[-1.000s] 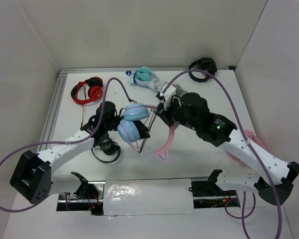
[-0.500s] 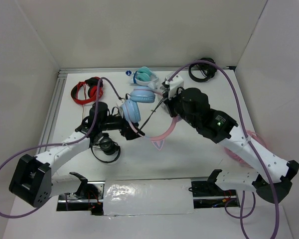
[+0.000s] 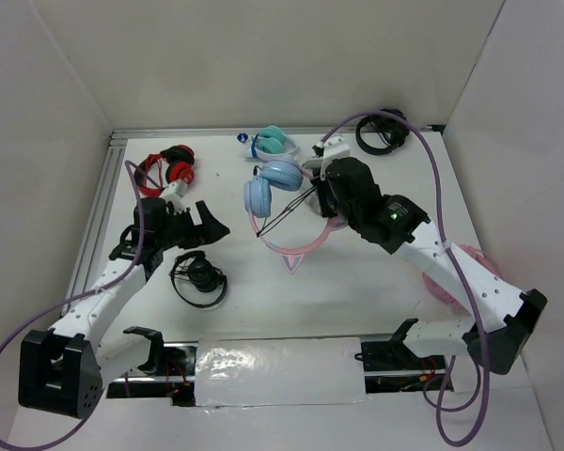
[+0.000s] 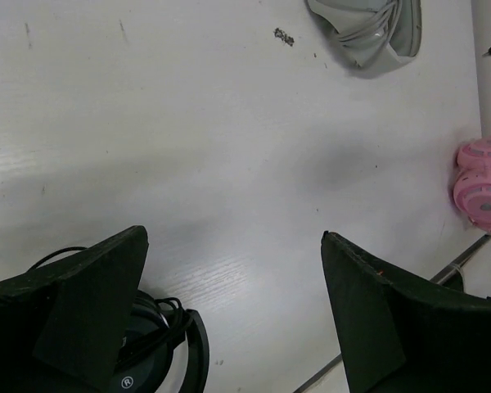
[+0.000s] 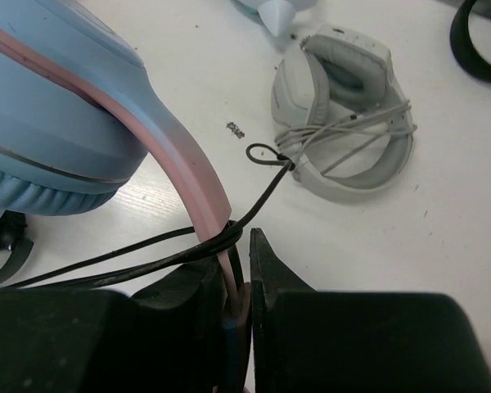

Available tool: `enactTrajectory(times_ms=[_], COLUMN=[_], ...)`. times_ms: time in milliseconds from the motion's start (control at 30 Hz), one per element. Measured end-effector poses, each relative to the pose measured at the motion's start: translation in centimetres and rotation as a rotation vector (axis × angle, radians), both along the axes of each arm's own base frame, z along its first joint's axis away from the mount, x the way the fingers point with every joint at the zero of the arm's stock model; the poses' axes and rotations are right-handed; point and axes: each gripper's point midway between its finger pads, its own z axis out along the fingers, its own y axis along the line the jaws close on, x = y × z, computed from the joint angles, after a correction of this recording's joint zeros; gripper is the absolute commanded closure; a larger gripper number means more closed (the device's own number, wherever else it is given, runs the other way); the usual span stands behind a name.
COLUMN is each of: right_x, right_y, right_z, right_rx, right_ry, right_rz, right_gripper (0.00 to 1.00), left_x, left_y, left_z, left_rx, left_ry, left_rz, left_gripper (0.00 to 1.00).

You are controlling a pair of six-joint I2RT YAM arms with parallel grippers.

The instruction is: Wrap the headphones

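The headphones have light blue ear cups (image 3: 271,184), a pink headband (image 3: 308,246) with a cat ear (image 3: 290,264), and a thin black cable (image 3: 287,212). They hang above the table's middle back. My right gripper (image 3: 325,201) is shut on the pink headband (image 5: 198,176). In the right wrist view (image 5: 247,246) the cable (image 5: 131,262) loops round the band just above the fingers, and a blue cup (image 5: 49,106) fills the upper left. My left gripper (image 3: 207,224) is open and empty, well left of the headphones. In its wrist view (image 4: 233,233) table and part of the black headphones show between the fingers.
Black headphones (image 3: 199,278) lie under the left gripper (image 4: 147,344). Red headphones (image 3: 166,171) lie at back left, teal-and-white ones (image 3: 273,143) at back centre, and a black pair (image 3: 381,127) at back right. All-pink headphones (image 3: 472,266) lie partly under the right arm. A white-grey ear cup (image 5: 344,123) lies close by.
My left gripper has drawn away to the left from the blue ear cups and stands open. My right gripper has carried the headphones toward the back.
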Motion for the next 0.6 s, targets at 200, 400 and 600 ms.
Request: enactTrajectory(times_ms=[200,400,600], right_x=[2.2,3.3,3.0], right_y=[-1.8,-1.7,0.4], right_z=[-2.5,-4.8,-6.8], right_rx=[0.052,0.069,0.05], right_ry=[0.11,0.186,0.241], right_rz=[-0.1,-0.129,-0.091], right_gripper=[1.0,1.0,1.0], left_x=[-0.8,-1.0,-1.8], left_y=[0.6,1.2,3.6], left_z=[0.9,0.8,0.2], left_rx=[-0.007,0.0,0.022], left_ry=[-0.034,-0.028,0.121], left_rz=[0.037,0.075,0.259], left_gripper=[0.01,0.01,0.01])
